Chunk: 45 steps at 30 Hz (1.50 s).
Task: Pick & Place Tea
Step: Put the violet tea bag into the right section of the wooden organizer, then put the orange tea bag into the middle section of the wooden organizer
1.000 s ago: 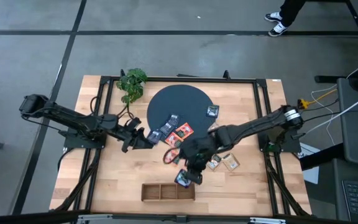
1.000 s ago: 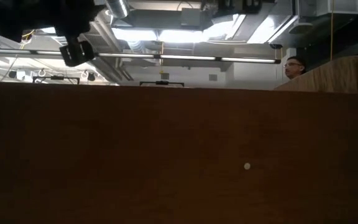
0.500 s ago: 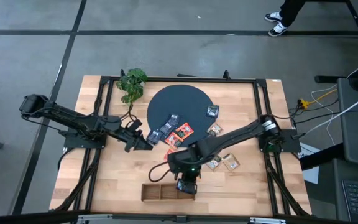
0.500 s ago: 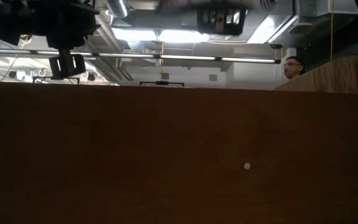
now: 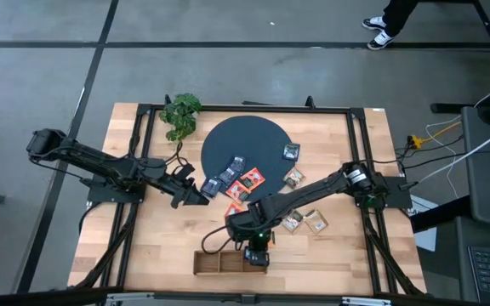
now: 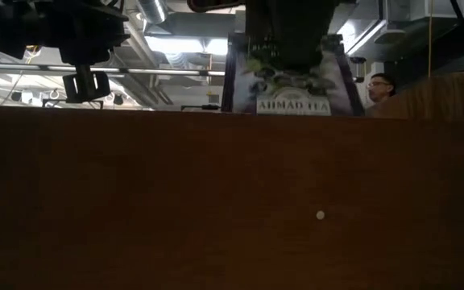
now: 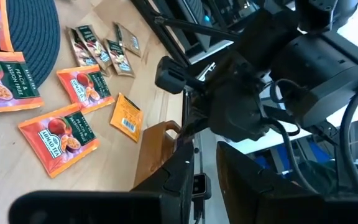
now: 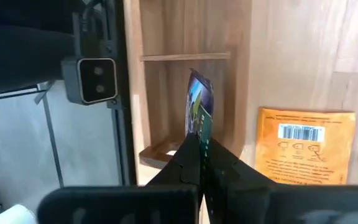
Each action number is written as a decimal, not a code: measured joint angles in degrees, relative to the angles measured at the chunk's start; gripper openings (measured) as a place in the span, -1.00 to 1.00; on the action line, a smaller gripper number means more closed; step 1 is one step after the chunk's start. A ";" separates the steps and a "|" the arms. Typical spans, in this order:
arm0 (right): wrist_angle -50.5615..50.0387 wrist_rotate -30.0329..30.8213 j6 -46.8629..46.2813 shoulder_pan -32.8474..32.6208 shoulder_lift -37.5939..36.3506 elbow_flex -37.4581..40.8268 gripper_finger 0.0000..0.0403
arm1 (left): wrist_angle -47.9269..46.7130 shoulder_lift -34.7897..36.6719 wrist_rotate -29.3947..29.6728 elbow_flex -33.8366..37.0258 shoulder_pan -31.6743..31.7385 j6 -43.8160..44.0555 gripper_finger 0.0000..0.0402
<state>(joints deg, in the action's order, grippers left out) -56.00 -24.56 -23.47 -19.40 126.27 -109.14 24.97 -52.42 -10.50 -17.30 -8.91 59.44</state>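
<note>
In the high view, the left arm enters from the left edge of the frame and ends at the left gripper (image 5: 196,192), which sits left of center over the bare table (image 5: 156,242), just left of the sachets at the lower rim of the mat (image 5: 247,146). Whether its fingers are spread or pressed together cannot be told from the pictures. The plant (image 5: 180,114) stands at the upper left of the table. The dark round mat occupies the upper center; several tea sachets lie on and below its lower edge, including a red-orange sachet (image 5: 250,179), and a dark sachet (image 5: 290,152) rests at its right rim. The right arm runs from the right side of the table down to the lower center, where the right gripper (image 5: 257,252) is over the right end of the wooden tray (image 5: 213,262) at the lower center of the frame. Its fingers are pressed together, pinching a blue tea sachet (image 8: 197,111) by one edge; the sachet hangs on edge over a tray compartment. An orange sachet (image 8: 304,145) lies barcode side up on the table just beside the tray. Two beige sachets (image 5: 306,221) lie right of the gripper. In the low view, the held sachet shows upper center above the tray wall.
</note>
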 joint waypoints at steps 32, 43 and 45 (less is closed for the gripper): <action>0.01 0.45 -3.71 0.39 1.65 0.00 -0.47 | 0.00 0.00 0.14 0.00 0.00 -1.27 -0.68; 0.11 4.75 -1.69 0.84 -0.47 -3.86 -0.46 | -0.38 0.00 0.17 0.00 0.00 -1.60 -0.68; -1.52 6.82 -0.93 1.26 -0.50 -6.26 -0.46 | -0.48 0.00 0.20 0.02 0.00 -1.57 -0.68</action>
<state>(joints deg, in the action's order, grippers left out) -57.51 -17.74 -24.40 -18.14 125.78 -115.40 24.49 -52.42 -10.31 -17.28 -8.91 57.87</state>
